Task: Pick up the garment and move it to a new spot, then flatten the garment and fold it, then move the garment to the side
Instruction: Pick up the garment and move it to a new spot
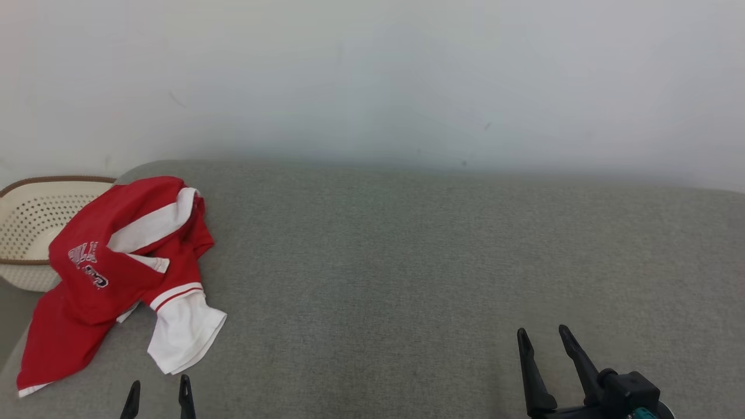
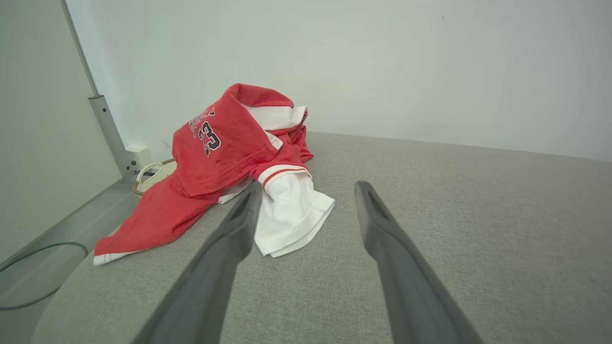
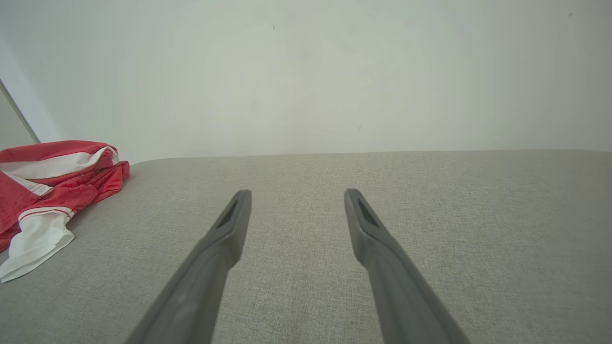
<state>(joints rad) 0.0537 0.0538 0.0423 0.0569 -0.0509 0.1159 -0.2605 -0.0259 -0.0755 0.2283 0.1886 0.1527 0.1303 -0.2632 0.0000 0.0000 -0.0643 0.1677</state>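
A grey cloth-covered surface (image 1: 407,262) is set before a pale wall. Nearest, the left tool (image 1: 160,382) and right tool (image 1: 542,330) are held spread wide and empty. Farther left, the crumpled garment (image 1: 99,273) is draped at the surface's edge, partly hiding a basket (image 1: 29,221). If only the loose sleeve were pinched, the garment could likely be dragged off the edge.

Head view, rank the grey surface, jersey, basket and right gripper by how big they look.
1. grey surface
2. jersey
3. basket and right gripper: too close to rank; the jersey hides part of the basket, and the gripper sits nearer the camera and is cropped.
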